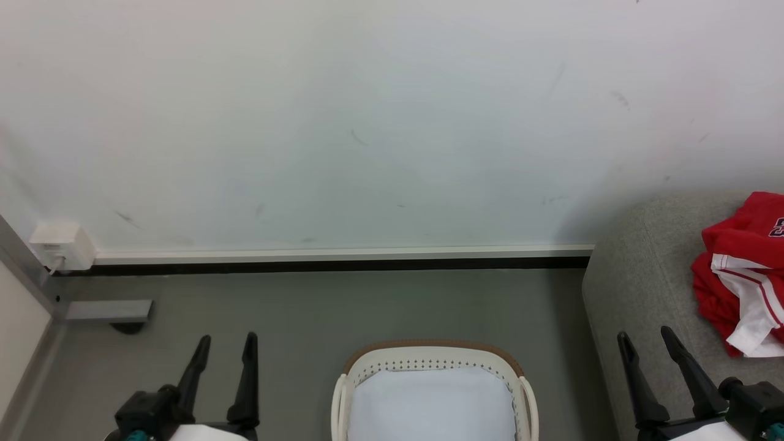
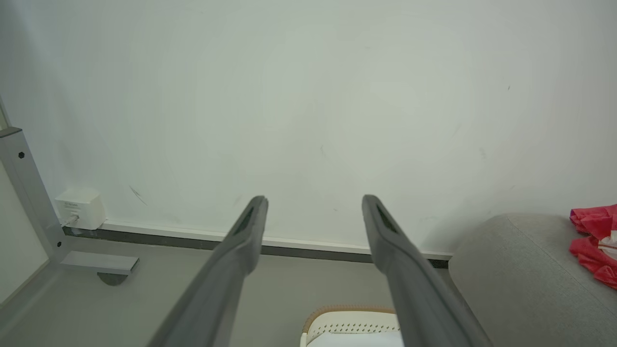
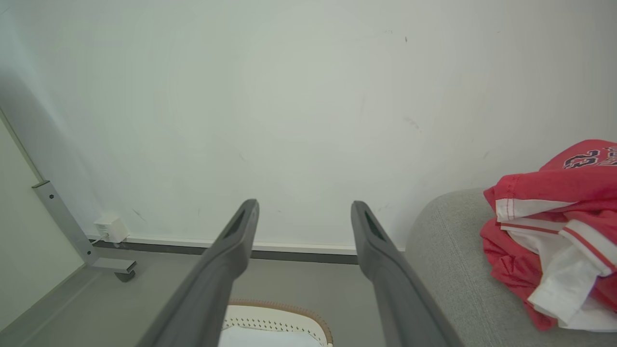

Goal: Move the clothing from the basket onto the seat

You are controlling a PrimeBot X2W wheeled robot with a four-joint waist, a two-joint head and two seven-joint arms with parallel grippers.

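Note:
The red clothing (image 1: 744, 269) with white striped cuffs lies bunched on the light grey seat (image 1: 643, 288) at the right; it also appears as clothing (image 3: 554, 231) on the seat (image 3: 443, 250) and as clothing (image 2: 594, 241) on the seat (image 2: 520, 279). The cream basket (image 1: 429, 358) with a tan rim stands on the floor at bottom centre, holding only its pale lining. My left gripper (image 1: 228, 342) is open at the lower left, left of the basket. My right gripper (image 1: 644, 338) is open at the lower right, over the seat's front edge, with nothing between its fingers.
A white wall (image 1: 367, 122) with a dark skirting strip runs behind. A white socket box (image 1: 61, 245) sits at the wall's foot on the left, beside a grey metal frame foot (image 1: 107, 311). Grey floor (image 1: 306, 306) lies between the wall and the basket.

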